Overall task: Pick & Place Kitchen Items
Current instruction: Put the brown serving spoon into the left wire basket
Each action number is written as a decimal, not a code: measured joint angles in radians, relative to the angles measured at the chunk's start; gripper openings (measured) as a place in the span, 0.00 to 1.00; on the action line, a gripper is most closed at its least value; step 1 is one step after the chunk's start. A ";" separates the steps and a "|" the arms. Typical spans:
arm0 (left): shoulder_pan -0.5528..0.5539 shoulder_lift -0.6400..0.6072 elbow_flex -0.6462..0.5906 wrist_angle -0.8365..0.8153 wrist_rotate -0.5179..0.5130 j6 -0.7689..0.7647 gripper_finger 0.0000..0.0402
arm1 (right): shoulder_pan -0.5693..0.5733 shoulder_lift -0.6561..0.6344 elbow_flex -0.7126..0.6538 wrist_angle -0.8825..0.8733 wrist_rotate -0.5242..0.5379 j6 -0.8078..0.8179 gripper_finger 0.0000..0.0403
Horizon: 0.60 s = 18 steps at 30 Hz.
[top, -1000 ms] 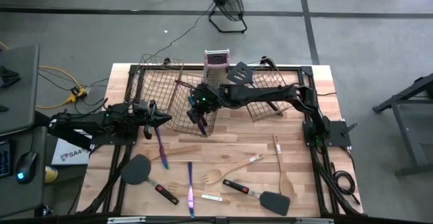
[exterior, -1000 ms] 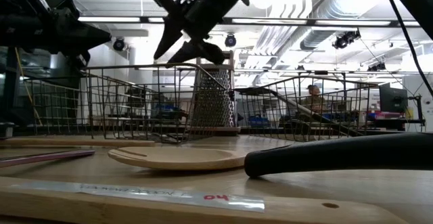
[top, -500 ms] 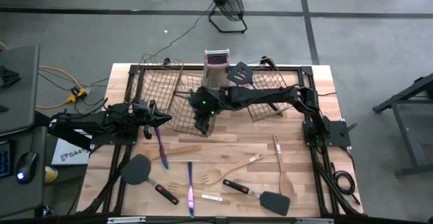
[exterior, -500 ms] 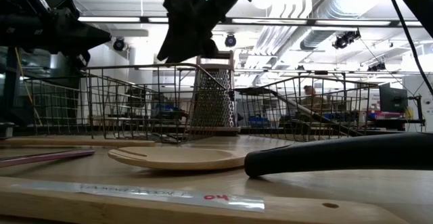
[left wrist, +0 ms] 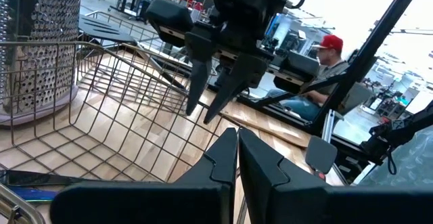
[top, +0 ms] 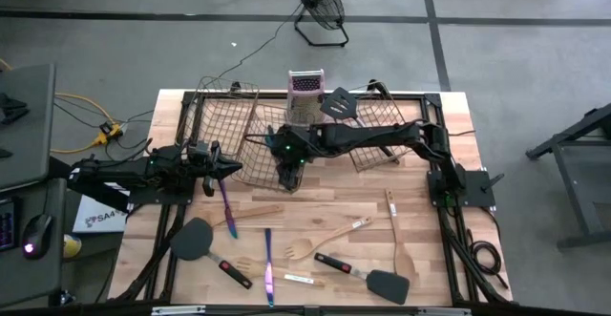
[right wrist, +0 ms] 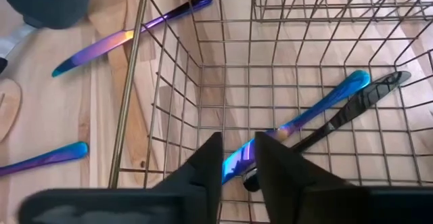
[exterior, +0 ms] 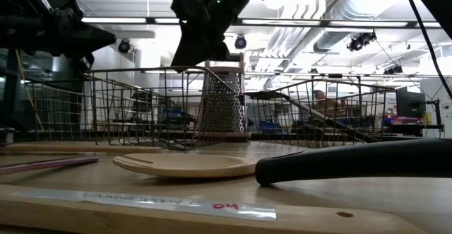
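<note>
- The left gripper (top: pixel 232 167) hangs over the table's left side, just off the left basket's (top: pixel 212 115) near corner; its fingers (left wrist: pixel 223 158) are pressed together and hold nothing.
- A purple-blue knife (top: pixel 227 201) lies on the table just in front of that gripper, beside a wooden spatula (top: pixel 250 215).
- Nearer the front edge lie a black spatula (top: pixel 196 241), a second purple piece (top: pixel 268 264) and a wooden fork (top: pixel 307 248).
- The middle basket (top: pixel 263 154) sits tilted, its rim propped against its neighbour.
- The right gripper (top: pixel 287 175) points down over that basket's near corner; its fingers (right wrist: pixel 206 163) stand a narrow gap apart with nothing between them.
- Directly below it, on the basket's mesh floor, lie a blue-purple piece (right wrist: pixel 318 107) and a dark shiny piece (right wrist: pixel 348 114), side by side and touching.
- The grater (top: pixel 305 93) stands upright at the back, between the middle and right baskets.
- Another black spatula (top: pixel 338 105) rests on the right basket's (top: pixel 382 135) left rim.
- On the table's right front lie a wooden spoon (top: pixel 396 235) and a third black spatula (top: pixel 368 276).
- A person in a red cap (left wrist: pixel 329 42) sits beyond the table.
</note>
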 joint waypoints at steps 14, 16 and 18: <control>0.000 0.000 0.000 0.000 0.000 0.000 0.04 | 0.003 0.000 0.000 -0.085 -0.001 0.000 0.01; 0.000 0.000 0.000 0.000 0.000 0.000 0.04 | 0.003 0.000 0.000 -0.109 -0.001 -0.006 0.00; 0.000 0.000 0.000 0.000 0.000 0.000 0.04 | 0.003 0.001 0.000 -0.126 -0.001 -0.019 0.00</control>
